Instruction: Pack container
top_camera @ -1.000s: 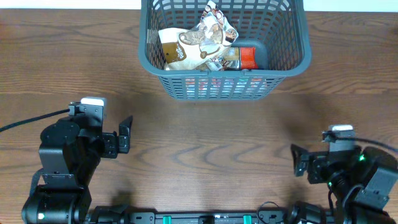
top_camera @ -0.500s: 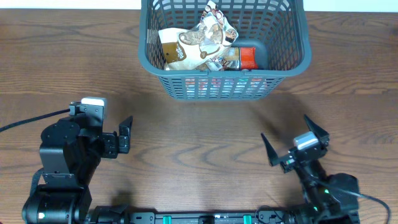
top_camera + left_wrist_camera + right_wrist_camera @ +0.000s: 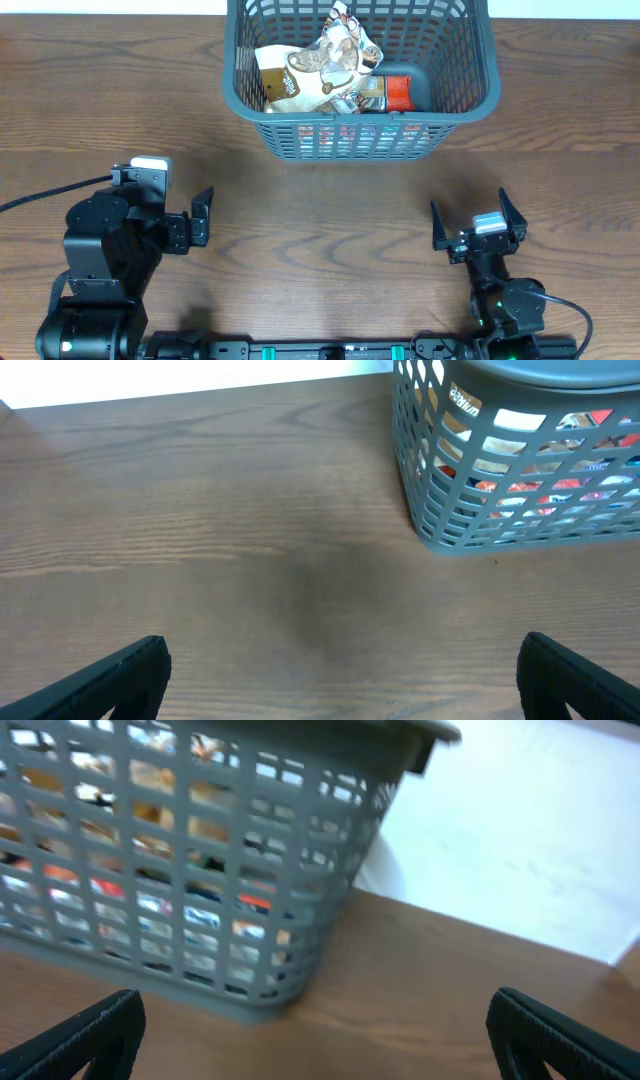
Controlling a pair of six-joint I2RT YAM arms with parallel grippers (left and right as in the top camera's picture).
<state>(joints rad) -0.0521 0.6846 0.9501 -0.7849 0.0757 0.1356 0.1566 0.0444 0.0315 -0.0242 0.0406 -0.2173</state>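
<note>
The grey-blue lattice basket (image 3: 470, 90) stands at the back middle of the wooden table and holds several snack packets (image 3: 320, 70). It also shows in the left wrist view (image 3: 520, 470) and the right wrist view (image 3: 200, 870). My left gripper (image 3: 203, 217) is open and empty at the front left, well short of the basket. My right gripper (image 3: 470, 222) is open and empty at the front right, facing the basket.
The bare wooden tabletop (image 3: 330, 220) lies between the two arms and the basket. A white wall or floor edge shows beyond the table in the right wrist view (image 3: 520, 830).
My right arm has swung from the far right edge leftward and turned its open fingers toward the basket. The left arm and basket have not moved.
</note>
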